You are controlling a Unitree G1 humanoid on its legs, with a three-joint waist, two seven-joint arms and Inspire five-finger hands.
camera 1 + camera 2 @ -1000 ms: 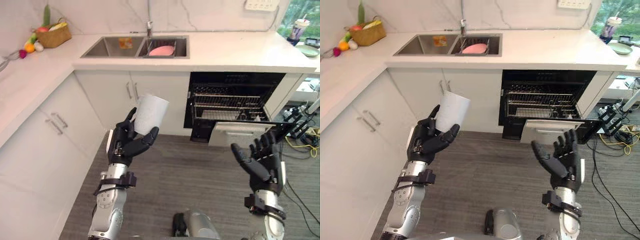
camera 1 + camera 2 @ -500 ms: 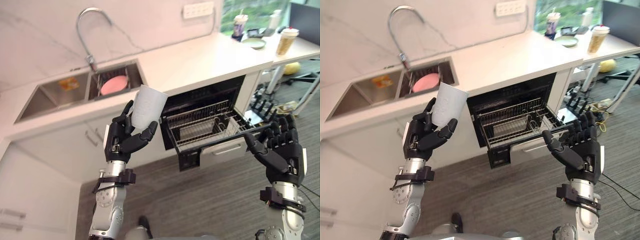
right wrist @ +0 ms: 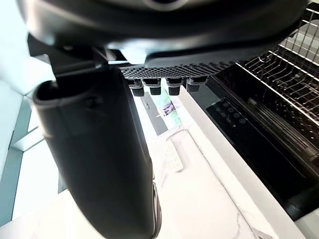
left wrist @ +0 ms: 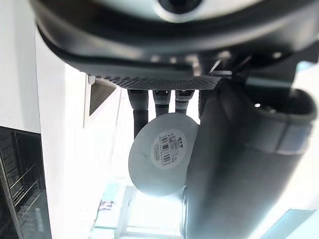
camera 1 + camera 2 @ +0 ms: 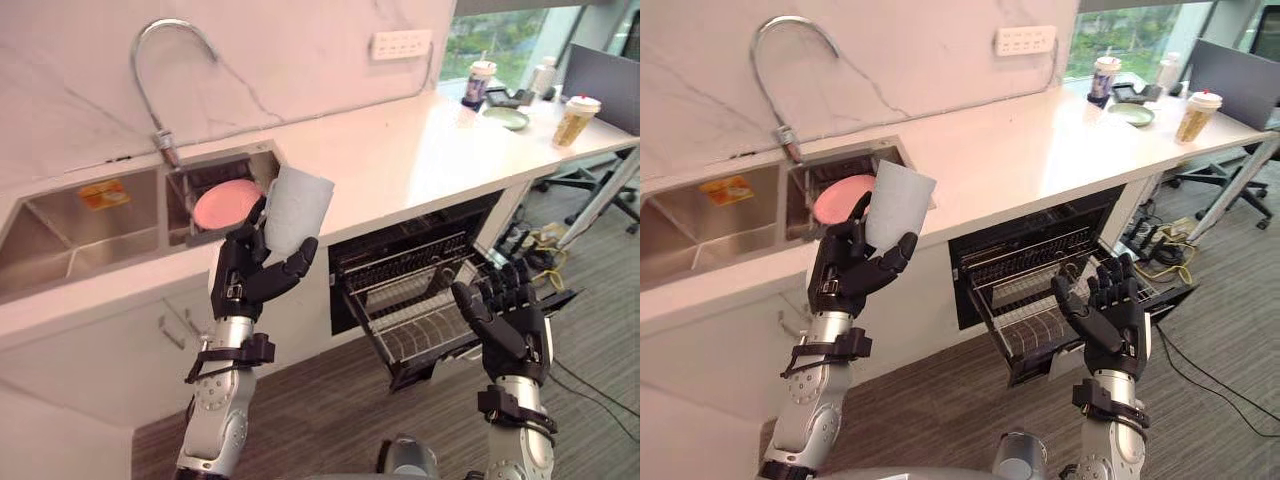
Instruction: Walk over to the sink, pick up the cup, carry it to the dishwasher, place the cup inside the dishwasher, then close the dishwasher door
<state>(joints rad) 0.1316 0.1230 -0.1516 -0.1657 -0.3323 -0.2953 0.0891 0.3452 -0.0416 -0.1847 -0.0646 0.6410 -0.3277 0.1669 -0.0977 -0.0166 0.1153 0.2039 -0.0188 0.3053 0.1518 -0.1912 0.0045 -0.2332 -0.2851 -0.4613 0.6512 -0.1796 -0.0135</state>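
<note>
Cup (image 5: 297, 212) stands white and mouth-up just left of the frame's centre. Our left hand (image 5: 245, 285) is curled round its lower half, in front of the desk (image 5: 400, 150) edge by the sink (image 5: 80, 235). Our right hand (image 5: 512, 325), at lower right, has straight, spread fingers and holds nothing. It is before the open dishwasher (image 5: 380, 255) and its wire rack (image 5: 420, 322). What looks like a pink plate (image 5: 225, 203) lies in the sink.

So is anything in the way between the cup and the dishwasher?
Nothing visible. The cup sits in the left hand, the dishwasher door is down and its rack out. Only the open right hand hovers near it.
</note>
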